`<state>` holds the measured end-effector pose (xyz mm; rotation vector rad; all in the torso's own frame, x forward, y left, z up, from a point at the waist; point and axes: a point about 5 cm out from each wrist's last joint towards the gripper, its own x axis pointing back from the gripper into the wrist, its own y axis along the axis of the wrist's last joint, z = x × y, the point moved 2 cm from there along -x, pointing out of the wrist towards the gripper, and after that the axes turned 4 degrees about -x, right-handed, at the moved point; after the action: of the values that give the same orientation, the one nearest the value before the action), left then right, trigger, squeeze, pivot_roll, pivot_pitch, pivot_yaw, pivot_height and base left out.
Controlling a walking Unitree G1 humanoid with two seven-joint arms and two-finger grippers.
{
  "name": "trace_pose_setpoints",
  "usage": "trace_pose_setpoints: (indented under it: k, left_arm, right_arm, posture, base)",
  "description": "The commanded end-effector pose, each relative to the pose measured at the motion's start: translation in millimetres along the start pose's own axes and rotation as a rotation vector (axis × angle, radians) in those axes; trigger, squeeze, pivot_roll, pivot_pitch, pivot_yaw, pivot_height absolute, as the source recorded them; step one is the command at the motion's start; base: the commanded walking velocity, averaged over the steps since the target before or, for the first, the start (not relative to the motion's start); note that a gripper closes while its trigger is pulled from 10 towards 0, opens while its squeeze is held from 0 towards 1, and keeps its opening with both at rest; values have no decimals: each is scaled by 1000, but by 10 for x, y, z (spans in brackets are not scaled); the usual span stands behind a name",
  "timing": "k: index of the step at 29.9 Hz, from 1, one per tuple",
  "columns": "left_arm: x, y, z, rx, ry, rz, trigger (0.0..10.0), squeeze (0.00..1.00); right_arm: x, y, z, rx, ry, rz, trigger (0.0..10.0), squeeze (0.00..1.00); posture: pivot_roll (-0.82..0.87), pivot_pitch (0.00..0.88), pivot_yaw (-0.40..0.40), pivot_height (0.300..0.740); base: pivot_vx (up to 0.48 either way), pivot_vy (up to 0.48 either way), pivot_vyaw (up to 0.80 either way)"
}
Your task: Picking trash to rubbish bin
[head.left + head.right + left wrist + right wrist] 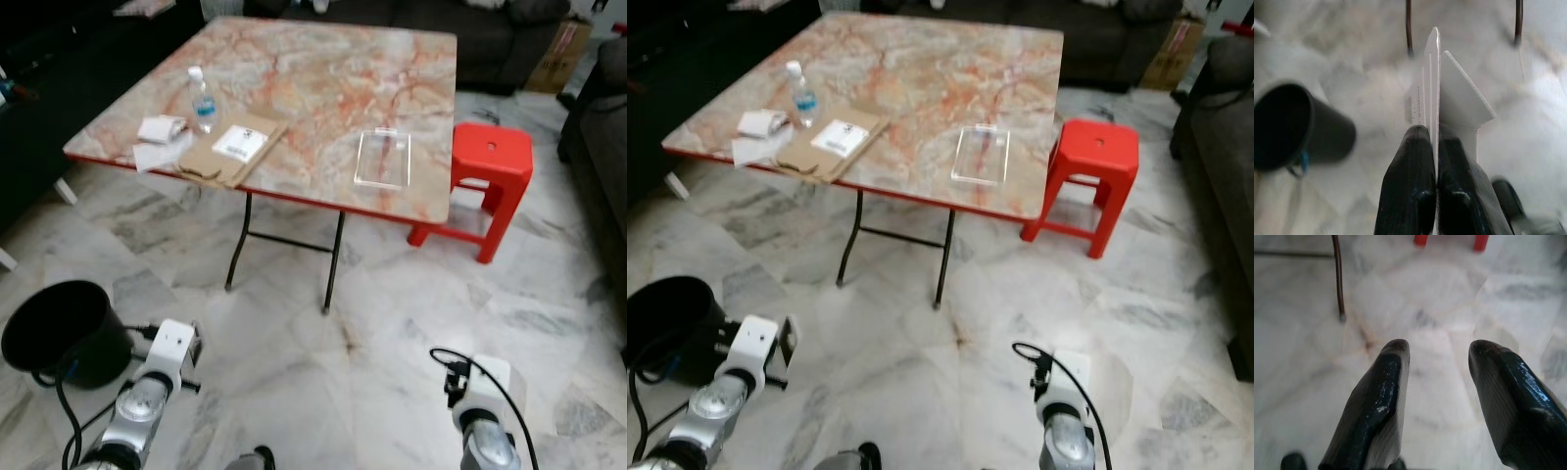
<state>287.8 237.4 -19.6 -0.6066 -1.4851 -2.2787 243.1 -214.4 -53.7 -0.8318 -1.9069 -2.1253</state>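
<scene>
Right now my left gripper [1434, 134] has its jaws clenched on a thin white piece of trash [1437, 83], a flat card-like sheet seen edge-on that sticks straight out ahead of the fingertips. Off to one side of those jaws, near but not touching, stands the black rubbish bin [1290, 127] on the marble floor [392, 333], its dark mouth open; from the head camera I see the same bin [59, 328] just beside my left arm. My right gripper [1437, 357] hangs low over the bare floor with its jaws released, a wide gap between the two black fingers [1383, 396] and nothing in it. Well ahead of both sets of jaws is the marble-patterned desk [323, 88], carrying a small water bottle [201, 98], a brown envelope [230, 149] with a white label, some crumpled white paper [160, 129] and a clear plastic tray [383, 159]. A red stool [487, 162] stands just beside the desk's near right corner.
</scene>
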Motion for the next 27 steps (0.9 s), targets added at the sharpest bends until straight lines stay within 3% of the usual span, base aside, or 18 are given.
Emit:
trace_pose_setpoints:
  k: [1,4,9,15,27]
  left_arm:
    - [-5,-106,-52,45,-34,95,10000,0]
    - [-7,-143,-197,-9,-107,135,10000,0]
    - [41,-282,-370,6,-123,177,10000,0]
    - [79,-374,-413,-4,-124,203,10000,0]
    - [103,-438,-369,70,-53,216,10000,0]
  right_arm:
    - [26,-160,28,-22,11,101,10000,0]
    - [64,-288,75,-15,39,175,10000,0]
    - [125,-430,128,-11,56,240,10000,0]
    - [171,-504,82,-15,53,256,10000,0]
    - [261,-655,86,-30,46,301,10000,0]
  posture:
    - [121,142,-18,740]
    - [130,139,-21,740]
    - [121,141,-27,740]
    - [130,141,-31,740]
    - [112,128,-15,740]
  base:
    - [0,0,0]
    - [0,0,0]
    - [0,0,0]
    - [0,0,91]
    - [0,0,800]
